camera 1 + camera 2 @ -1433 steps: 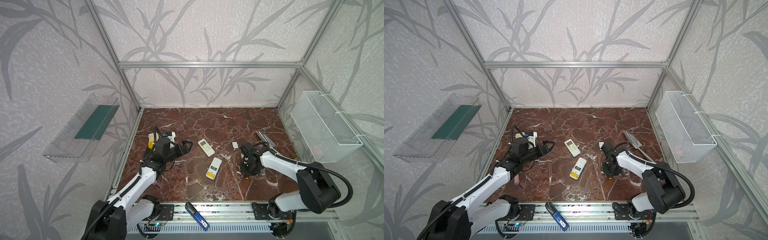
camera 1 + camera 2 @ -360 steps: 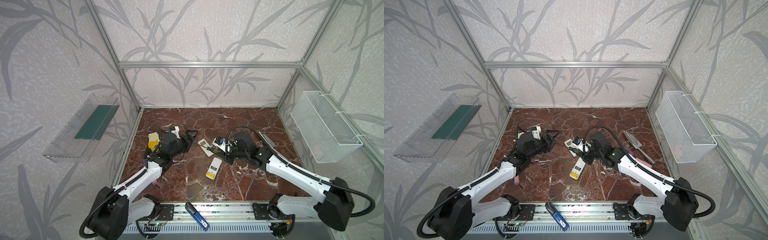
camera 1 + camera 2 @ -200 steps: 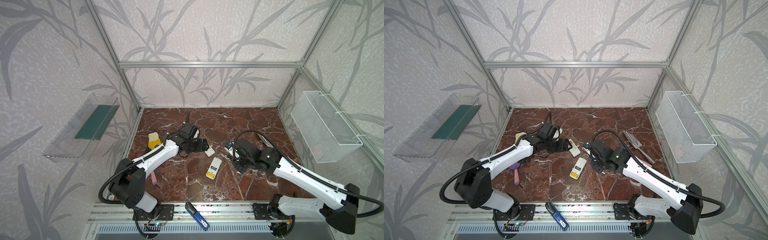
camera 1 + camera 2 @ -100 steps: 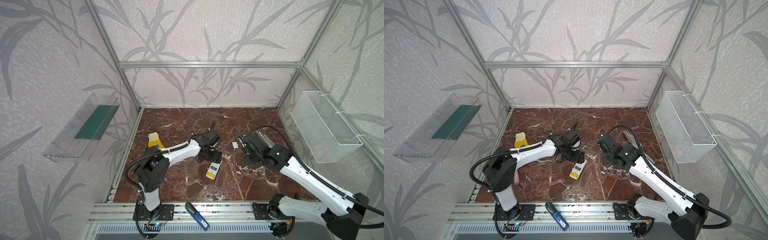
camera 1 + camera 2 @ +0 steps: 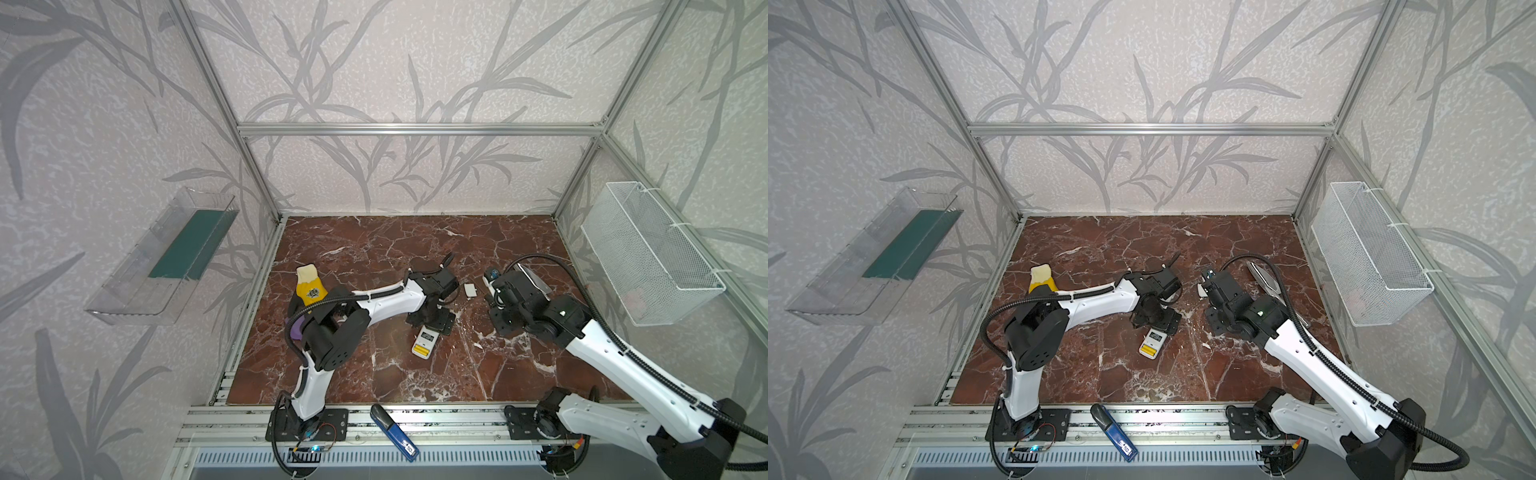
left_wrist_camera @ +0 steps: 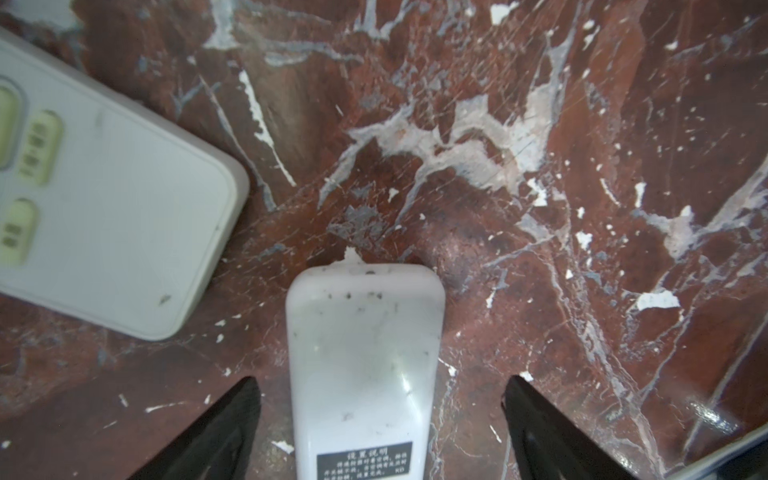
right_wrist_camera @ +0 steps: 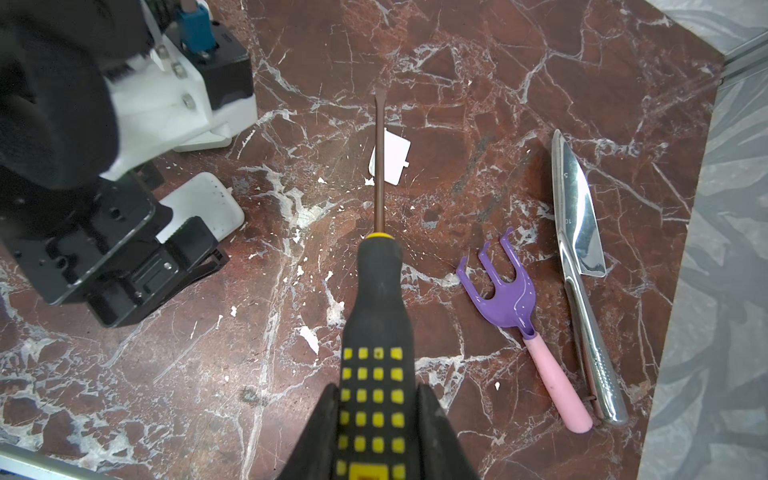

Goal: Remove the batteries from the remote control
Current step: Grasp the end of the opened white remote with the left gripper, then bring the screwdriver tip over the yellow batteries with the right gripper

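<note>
Securing step: left end effector (image 6: 380,379) gapes astride the remote (image 6: 365,332); right end effector (image 7: 378,390) clenches the screwdriver (image 7: 378,316) (batteries (image 5: 423,352) not yet out). Next: clamp, then pry.

White Chinese characters fill a black label (image 6: 365,459) on the back of the white remote (image 6: 363,353) lying centrally, too fine to make out. At right, the steel trowel (image 7: 577,216) carries engraved marks 5 and 10 on its blade. Button legends on the second remote (image 6: 104,199) blur.
</note>
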You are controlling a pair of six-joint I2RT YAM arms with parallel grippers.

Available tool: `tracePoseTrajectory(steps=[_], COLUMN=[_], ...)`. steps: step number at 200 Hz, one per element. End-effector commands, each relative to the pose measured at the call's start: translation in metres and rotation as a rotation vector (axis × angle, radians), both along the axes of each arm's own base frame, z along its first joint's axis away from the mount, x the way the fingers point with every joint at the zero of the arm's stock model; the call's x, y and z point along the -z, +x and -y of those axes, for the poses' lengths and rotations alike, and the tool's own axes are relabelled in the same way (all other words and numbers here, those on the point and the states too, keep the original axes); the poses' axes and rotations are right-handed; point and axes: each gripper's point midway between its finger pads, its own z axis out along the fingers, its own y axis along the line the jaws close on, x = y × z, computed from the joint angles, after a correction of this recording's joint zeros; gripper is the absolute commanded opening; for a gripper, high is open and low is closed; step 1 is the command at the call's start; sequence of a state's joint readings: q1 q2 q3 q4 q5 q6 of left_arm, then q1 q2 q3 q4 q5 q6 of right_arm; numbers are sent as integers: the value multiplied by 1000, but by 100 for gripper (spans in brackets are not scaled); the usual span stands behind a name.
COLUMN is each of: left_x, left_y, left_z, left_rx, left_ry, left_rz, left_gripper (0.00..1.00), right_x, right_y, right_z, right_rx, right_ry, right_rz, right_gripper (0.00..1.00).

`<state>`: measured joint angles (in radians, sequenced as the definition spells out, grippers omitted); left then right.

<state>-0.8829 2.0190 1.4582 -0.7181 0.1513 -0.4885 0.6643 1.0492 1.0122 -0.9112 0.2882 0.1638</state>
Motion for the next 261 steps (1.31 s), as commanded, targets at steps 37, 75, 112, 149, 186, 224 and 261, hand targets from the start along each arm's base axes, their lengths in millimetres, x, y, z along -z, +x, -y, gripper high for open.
tracePoseTrajectory(steps=[37, 75, 112, 149, 186, 224, 261], left_x=[17, 24, 23, 22, 20, 18, 18], left_y=[-3, -1, 6, 18, 34, 46, 51], left_z=[-7, -17, -30, -49, -72, -88, -97], left_rx=[11, 10, 7, -15, -53, -56, -58], left_ry=[102, 152, 189, 206, 206, 205, 190], left_rz=[-7, -3, 18, 23, 22, 17, -10], left_gripper=[83, 64, 50, 44, 42, 42, 45], right_x=[-5, -2, -2, -2, -1, 0, -1], right_y=[4, 6, 8, 10, 10, 7, -9], right_z=[-2, -6, -9, -11, -14, -18, -33], right_rx=[-1, -12, -25, -40, -65, -116, -235], right_ry=[30, 41, 41, 39, 36, 20, 31], right_rz=[29, 23, 25, 30, 27, 8, -37], right_gripper=[0, 0, 0, 0, 0, 0, 0])
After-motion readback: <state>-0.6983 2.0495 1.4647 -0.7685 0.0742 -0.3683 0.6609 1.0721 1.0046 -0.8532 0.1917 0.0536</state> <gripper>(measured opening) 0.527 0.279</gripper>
